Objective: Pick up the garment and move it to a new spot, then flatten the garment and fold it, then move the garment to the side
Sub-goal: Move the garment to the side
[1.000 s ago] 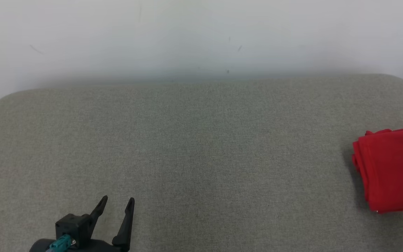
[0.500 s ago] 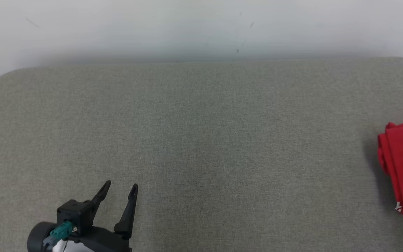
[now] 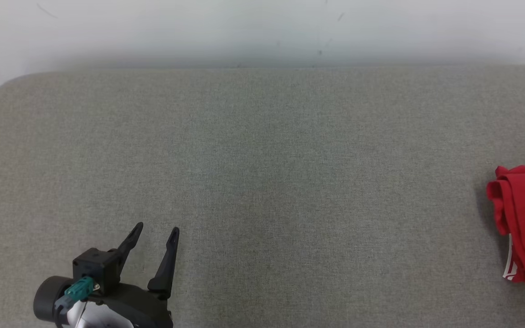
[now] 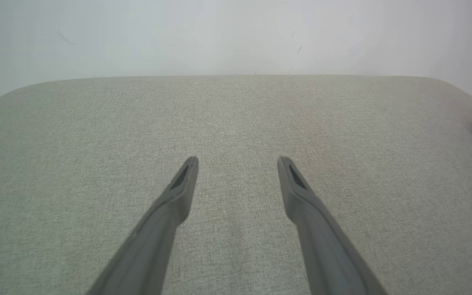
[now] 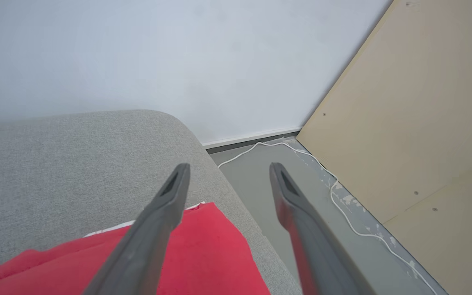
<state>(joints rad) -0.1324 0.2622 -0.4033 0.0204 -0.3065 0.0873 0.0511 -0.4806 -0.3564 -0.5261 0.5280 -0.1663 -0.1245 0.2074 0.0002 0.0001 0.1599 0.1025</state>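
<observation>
Red garment (image 3: 524,223), loosely folded, at the right edge of the grey cushion (image 3: 262,159).
Right hand (image 5: 228,167) over it, fingers spread, gripping nothing; left hand (image 3: 157,228) well apart at the near left, likewise spread and empty.

The head camera looks down over the grey cushion (image 3: 262,159) toward the wall (image 3: 262,27); the left wrist camera skims low the same way. The right wrist camera hangs close over its right corner. All share the red garment (image 3: 524,223).
</observation>
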